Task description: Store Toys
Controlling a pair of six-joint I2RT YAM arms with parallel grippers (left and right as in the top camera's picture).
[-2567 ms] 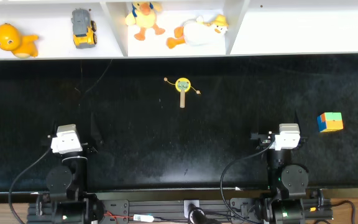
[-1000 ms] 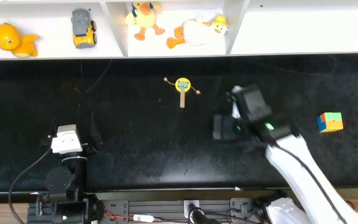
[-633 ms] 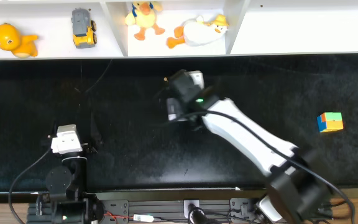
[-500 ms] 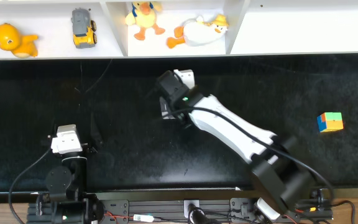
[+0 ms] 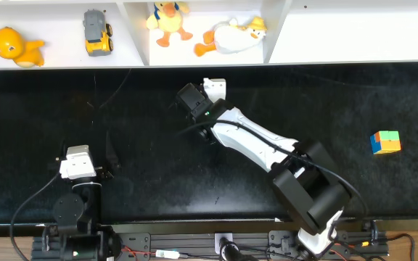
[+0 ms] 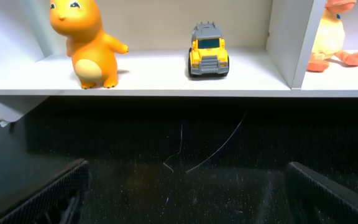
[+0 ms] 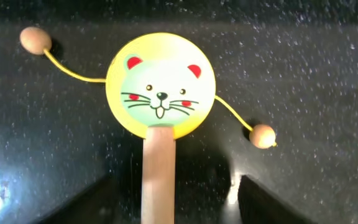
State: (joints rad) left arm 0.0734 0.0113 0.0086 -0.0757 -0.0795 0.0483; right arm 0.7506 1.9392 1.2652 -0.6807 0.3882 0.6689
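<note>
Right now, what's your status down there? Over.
Right gripper open over rattle handle. Left gripper open, parked. Rattle flat on table, nothing blocking.

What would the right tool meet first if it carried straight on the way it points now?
Likely the rattle drum: its wooden handle lies straight ahead of the open right tool, flat on the black table. How far above it the tool stands is unclear.
</note>
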